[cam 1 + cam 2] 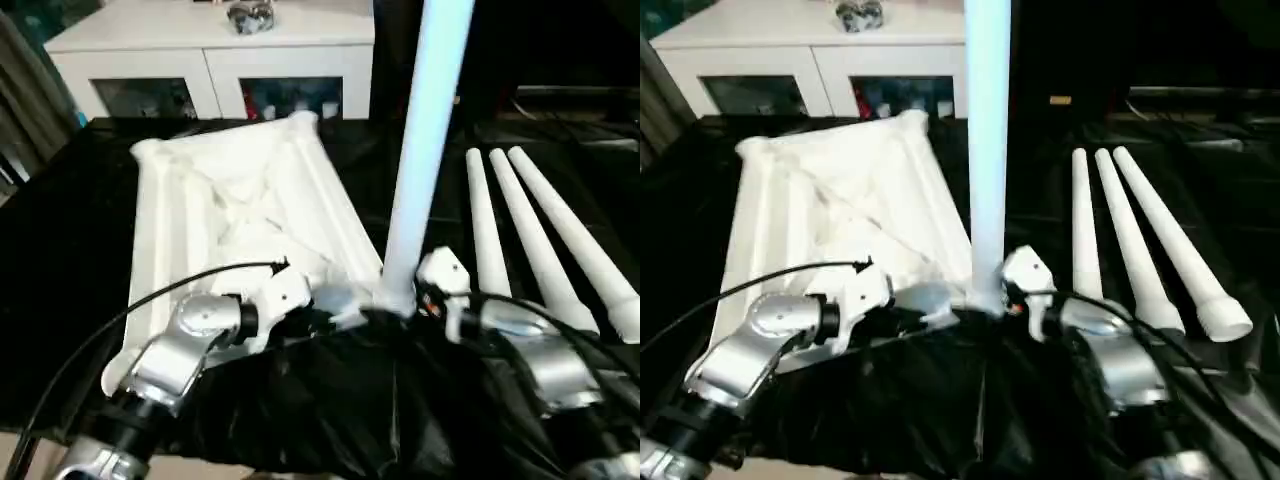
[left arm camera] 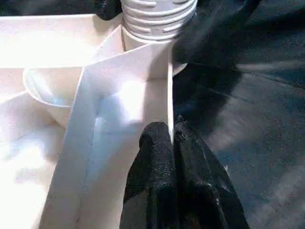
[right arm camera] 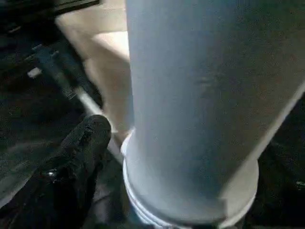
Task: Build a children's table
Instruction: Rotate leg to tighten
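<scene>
**Leg upright in the corner socket, left jaws on the tabletop wall**

Jaws of the left gripper (image 2: 172,143) are closed on a thin upright wall of the tabletop (image 1: 240,210), one black finger on each face of that wall, just beside the near right corner socket. In the left wrist view the ribbed lower end of the standing leg (image 1: 425,140) sits in that round socket, right past the pinched wall.

The right gripper (image 3: 157,157) is at the base of the same leg. One black finger (image 3: 78,152) shows beside the leg's flared end with a gap between them; the other finger is hidden behind the leg. The jaws stand wide, and I cannot tell whether they press the leg.

The tabletop lies upside down on the black-covered desk (image 1: 60,260), its ribbed underside facing up, with its near edge close to the robot and its far edge toward the cabinet. The standing leg rises from its near right corner and leaves the head views at the top.

Three more legs (image 1: 540,235) lie side by side on the desk to the right of the tabletop, well apart from it, with their flared ends nearest the robot.

Behind the desk stands a white cabinet (image 1: 210,50) with glass doors, and a small shiny object (image 1: 250,14) rests on its top.
</scene>
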Available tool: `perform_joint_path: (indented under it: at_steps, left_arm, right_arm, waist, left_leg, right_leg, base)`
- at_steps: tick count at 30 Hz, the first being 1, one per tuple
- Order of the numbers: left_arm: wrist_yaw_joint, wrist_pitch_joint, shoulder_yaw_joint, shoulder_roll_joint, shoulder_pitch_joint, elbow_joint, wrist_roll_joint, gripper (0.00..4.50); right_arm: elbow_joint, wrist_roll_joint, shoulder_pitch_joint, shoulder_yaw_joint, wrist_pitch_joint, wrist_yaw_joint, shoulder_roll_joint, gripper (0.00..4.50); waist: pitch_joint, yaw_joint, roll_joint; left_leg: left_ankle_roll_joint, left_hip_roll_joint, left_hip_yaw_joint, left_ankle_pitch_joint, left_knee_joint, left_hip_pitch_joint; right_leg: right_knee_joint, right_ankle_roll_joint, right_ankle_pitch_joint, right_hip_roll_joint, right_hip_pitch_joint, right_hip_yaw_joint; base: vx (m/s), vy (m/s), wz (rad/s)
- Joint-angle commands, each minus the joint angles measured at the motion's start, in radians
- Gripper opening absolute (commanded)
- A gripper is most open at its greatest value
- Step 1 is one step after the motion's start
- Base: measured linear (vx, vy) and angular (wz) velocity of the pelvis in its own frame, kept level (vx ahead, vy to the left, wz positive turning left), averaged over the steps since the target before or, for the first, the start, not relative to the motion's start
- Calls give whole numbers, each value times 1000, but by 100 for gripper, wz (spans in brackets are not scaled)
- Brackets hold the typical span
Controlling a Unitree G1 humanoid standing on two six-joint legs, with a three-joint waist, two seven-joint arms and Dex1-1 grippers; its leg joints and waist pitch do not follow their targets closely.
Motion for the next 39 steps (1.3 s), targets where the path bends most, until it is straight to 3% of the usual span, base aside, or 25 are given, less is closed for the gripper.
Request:
perform_joint_path:
  at_steps: [1, 3, 4, 5, 8, 9, 16, 19, 22, 23, 24, 25, 28, 30, 32, 35, 39]
  left_arm:
    - [4, -14, -4, -3, -18, -9, -9, 0]
    - [1, -16, -4, -1, -19, -8, -10, 0]
    - [0, -16, -3, 1, -19, -8, -10, 0]
    - [-3, -16, -3, 2, -20, -8, -11, 0]
    - [-7, -17, 0, 2, -19, -8, -14, 0]
    - [-9, -17, 0, 3, -17, -10, -16, 0]
    - [22, 1, 2, -13, 1, -26, -13, 0]
    - [146, 41, 10, -70, -17, -9, 30, 0]
    - [193, 51, 14, -97, -27, 0, 42, 0]
    - [305, 72, 18, -174, -55, 29, 71, 0]
    - [313, 75, 18, -183, -58, 31, 72, 0]
    - [363, 95, 16, -236, -72, 42, 80, 0]
    - [403, 105, 6, -284, -84, 52, 91, 0]
    - [399, 95, -12, -299, -89, 55, 99, 0]
    - [384, 80, -28, -293, -91, 57, 113, 0]
    - [360, 65, -35, -280, -88, 53, 119, 0]
    - [290, 49, -38, -228, -72, 30, 109, 0]
  right_arm:
    - [-35, 17, 12, 111, 18, 124, 13, 372]
    - [-35, 18, 10, 112, 22, 132, 11, 368]
    - [-32, 18, 6, 112, 24, 135, 11, 356]
    - [-33, 19, 3, 110, 29, 139, 11, 334]
    - [-36, 25, -2, 107, 41, 145, 16, 330]
    - [-42, 30, -1, 109, 47, 151, 14, 314]
    - [-29, 28, 16, 92, 65, 97, 54, 278]
    - [64, -70, -3, 68, 44, -133, 134, 276]
    - [100, -96, -12, 56, 41, -218, 167, 276]
    - [178, -109, -40, 1, 69, -425, 264, 275]
    - [186, -109, -44, -6, 71, -448, 275, 275]
    - [232, -109, -68, -47, 87, -588, 341, 275]
    - [273, -117, -95, -78, 84, -699, 403, 275]
    - [274, -109, -106, -88, 42, -706, 431, 275]
    - [272, -90, -114, -102, 28, -688, 442, 331]
    - [266, -90, -118, -107, 13, -659, 435, 351]
    - [237, -115, -110, -71, -22, -574, 364, 384]
  waist:
    - [-50, 2, -8]
    - [-51, 5, -8]
    - [-51, 5, -17]
    - [-52, 8, -14]
    - [-54, 11, -12]
    - [-55, 10, -23]
    - [-54, 12, -19]
    - [-45, 5, -21]
    - [-40, -9, -23]
    - [-40, -10, -23]
    - [-33, -20, -22]
    - [-35, -20, -25]
    - [-40, -20, -20]
    - [-43, -15, -23]
    - [-46, -14, -22]
    - [-48, -13, -21]
    - [-50, -13, -20]
  left_leg:
    - [95, 66, -24, -164, -75, 6]
    - [95, 67, -23, -153, -73, 8]
    - [97, 67, -23, -148, -73, 6]
    - [99, 65, -23, -135, -72, 6]
    - [105, 65, -23, -111, -69, 6]
    - [111, 65, -21, -103, -68, 5]
    - [113, 66, -22, -106, -68, 5]
    - [77, 65, -23, -161, -79, 8]
    - [27, 62, -25, -233, -86, 13]
    - [21, 62, -26, -244, -86, 14]
    - [5, 60, -24, -265, -91, 13]
    - [-14, 57, -29, -295, -90, 19]
    - [-20, 59, -32, -278, -93, 15]
    - [-1, 58, -28, -267, -91, 12]
    - [11, 58, -27, -240, -89, 8]
    - [30, 60, -26, -209, -87, 6]
    - [45, 59, -25, -188, -84, 3]
  right_leg:
    - [-67, -268, -67, -72, 45, 41]
    - [-66, -274, -55, -72, 43, 41]
    - [-66, -274, -52, -72, 44, 41]
    - [-64, -275, -46, -73, 45, 41]
    - [-61, -277, -22, -72, 44, 40]
    - [-61, -278, -9, -71, 45, 40]
    - [-62, -272, -43, -73, 44, 40]
    - [-72, -256, -143, -72, 39, 41]
    - [-86, -222, -284, -73, 35, 43]
    - [-87, -215, -301, -75, 36, 43]
    - [-92, -206, -346, -70, 26, 46]
    - [-99, -179, -422, -76, 28, 44]
    - [-98, -164, -380, -75, 27, 46]
    - [-96, -172, -314, -74, 27, 48]
    - [-92, -178, -269, -74, 31, 48]
    - [-88, -196, -209, -73, 33, 47]
    - [-81, -215, -153, -72, 37, 44]
  base:
    - [0, 0, 0]
    - [0, 0, 0]
    - [0, 0, 0]
    - [0, 0, 0]
    - [0, 0, 0]
    - [0, 0, 0]
    - [0, 0, 0]
    - [0, 0, 0]
    - [0, 0, 0]
    - [0, 0, 0]
    - [0, 0, 0]
    - [-56, 3, -4]
    - [0, 0, 0]
    - [0, 0, 0]
    - [0, 0, 0]
    - [0, 0, 0]
    - [0, 0, 0]
